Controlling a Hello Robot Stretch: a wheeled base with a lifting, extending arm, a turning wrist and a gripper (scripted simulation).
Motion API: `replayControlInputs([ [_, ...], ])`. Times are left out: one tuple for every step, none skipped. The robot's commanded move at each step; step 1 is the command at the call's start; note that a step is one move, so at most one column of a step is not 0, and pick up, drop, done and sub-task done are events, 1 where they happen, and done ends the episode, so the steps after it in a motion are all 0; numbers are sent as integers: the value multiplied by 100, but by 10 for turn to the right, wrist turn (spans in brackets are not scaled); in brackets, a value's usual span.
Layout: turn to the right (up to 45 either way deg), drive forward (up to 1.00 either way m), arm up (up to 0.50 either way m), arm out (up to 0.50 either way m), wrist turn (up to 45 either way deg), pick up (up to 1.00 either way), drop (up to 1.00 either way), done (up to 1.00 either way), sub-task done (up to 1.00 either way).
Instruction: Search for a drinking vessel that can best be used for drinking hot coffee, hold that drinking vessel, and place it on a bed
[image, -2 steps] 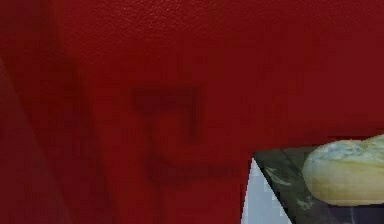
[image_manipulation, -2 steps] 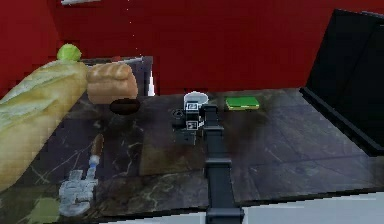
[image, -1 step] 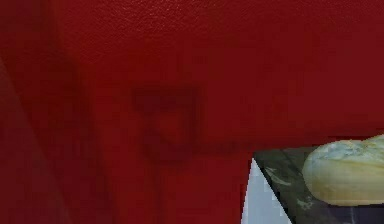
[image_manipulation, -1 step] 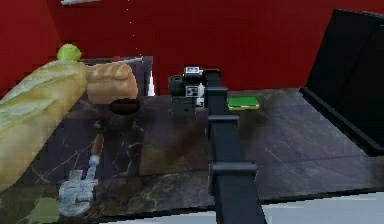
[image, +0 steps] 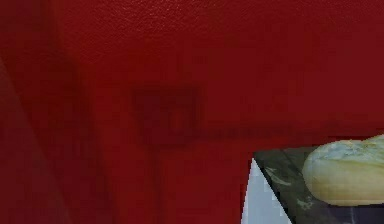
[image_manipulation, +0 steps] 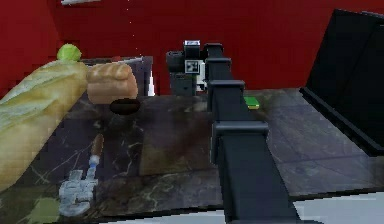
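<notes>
– Red wall (image: 150, 60) straight ahead of us, and the corner of a dark stone counter (image: 290, 185) with a pale loaf (image: 350, 170) on it. Why are we parked so close?

– We think it is so the arm (image_manipulation: 240, 140) can reach across the counter. In the arm side view it runs out over the stone towards the back wall, and the gripper (image_manipulation: 158, 80) sits at its far end, near the blunt end of a long loaf (image_manipulation: 50, 105).

– Are we holding anything?

– We cannot tell. The red wall lies behind the fingers, but nothing hangs clear for us to judge by.

– And the cup for the coffee?

– We cannot name one for certain. Our best guess is a dark round thing (image_manipulation: 122, 106) on the counter, just below the loaf's end and near the gripper. It could be a cup or a bowl.

– What else is lying there?

– A slim utensil (image_manipulation: 95, 152) lies nearer us and a small green thing (image_manipulation: 252, 101) sits beside the arm. Both are well out of the reach line.

– So the bed comes later.

– Yes. We judge the search and the grab are not yet settled.
</notes>
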Motion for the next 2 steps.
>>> replayControlInputs([
  [0, 0, 0, 0, -450, 0, 0, 0, 0],
  [0, 0, 0, 0, -450, 0, 0, 0, 0],
])
